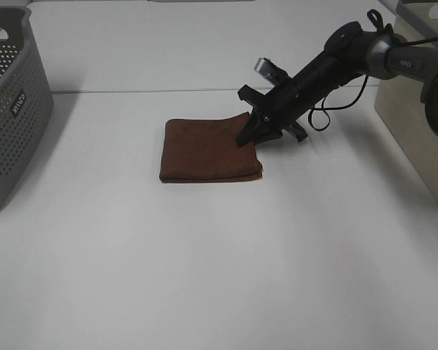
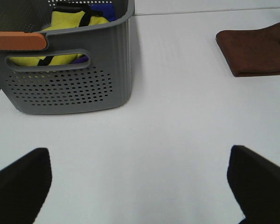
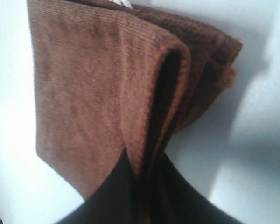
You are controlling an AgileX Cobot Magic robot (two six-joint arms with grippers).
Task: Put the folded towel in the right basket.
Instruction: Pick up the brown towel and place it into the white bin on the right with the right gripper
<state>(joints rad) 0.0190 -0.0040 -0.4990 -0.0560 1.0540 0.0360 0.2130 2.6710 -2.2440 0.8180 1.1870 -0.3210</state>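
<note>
A brown folded towel [image 1: 208,149] lies flat on the white table near the middle. My right gripper [image 1: 254,133] reaches in from the right and is shut on the towel's far right edge. In the right wrist view the towel's folded layers [image 3: 107,84] run down between the dark fingers [image 3: 112,196] and are pinched there. The towel also shows in the left wrist view [image 2: 256,49]. My left gripper [image 2: 139,156] is open and empty over bare table, well left of the towel. The right basket [image 1: 416,124] is beige and stands at the right edge.
A grey perforated basket [image 1: 11,109] stands at the left edge; the left wrist view shows it [image 2: 74,88] holding yellow and blue items. The right arm's black cable [image 1: 328,109] hangs beside the gripper.
</note>
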